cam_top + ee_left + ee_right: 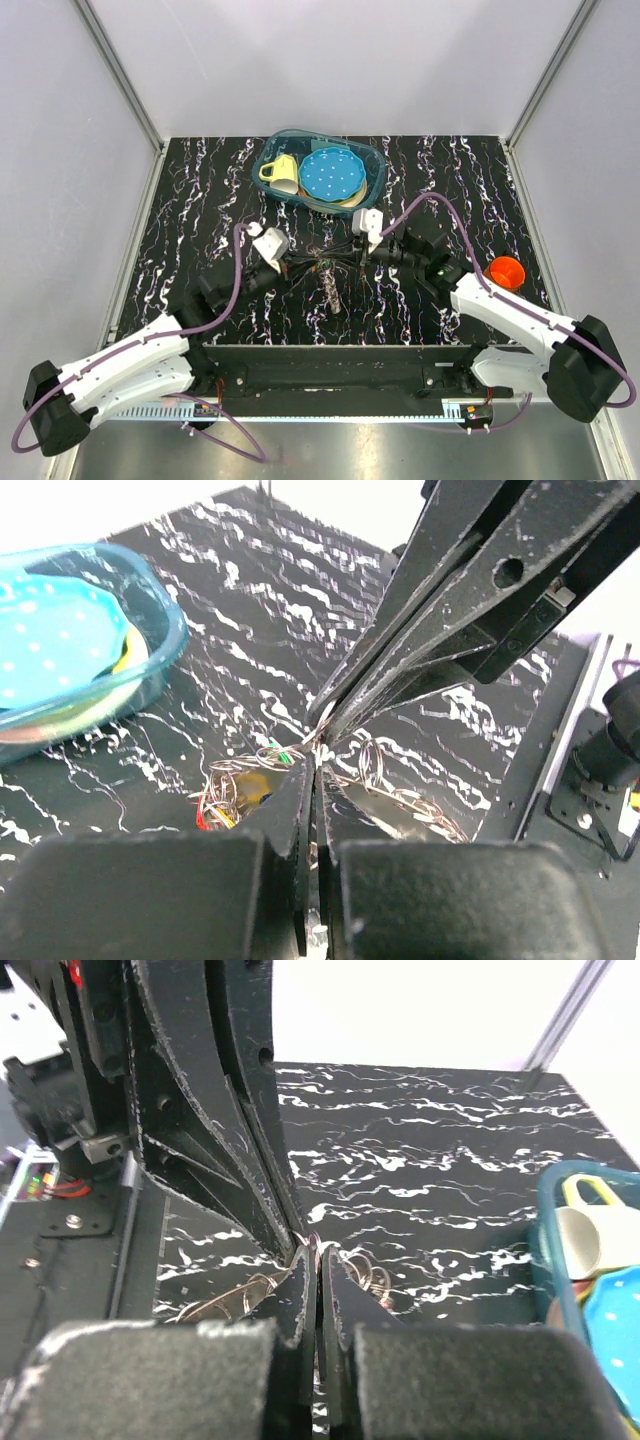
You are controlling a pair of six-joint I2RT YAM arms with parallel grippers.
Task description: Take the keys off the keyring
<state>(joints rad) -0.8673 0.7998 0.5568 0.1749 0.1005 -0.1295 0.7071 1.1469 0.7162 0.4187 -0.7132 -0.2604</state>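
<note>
The keyring [322, 263] is a thin metal ring held just above the table between both grippers. Its coiled metal wire [331, 291] hangs toward the near edge. The keys [232, 798], with green, yellow and red heads, bunch among wire loops left of my left fingers. My left gripper [313, 768] is shut on the ring's wire. My right gripper [319, 1260] is shut on the same ring from the opposite side, tip to tip with the left. In the right wrist view, loops of the ring [368, 1272] show beside the fingers. The blue key is hidden.
A teal bin [370, 160] at the back holds a yellow cup [279, 170] and a blue dotted plate [331, 174]. An orange cup [507, 272] stands right of the right arm. Purple cables loop over both arms.
</note>
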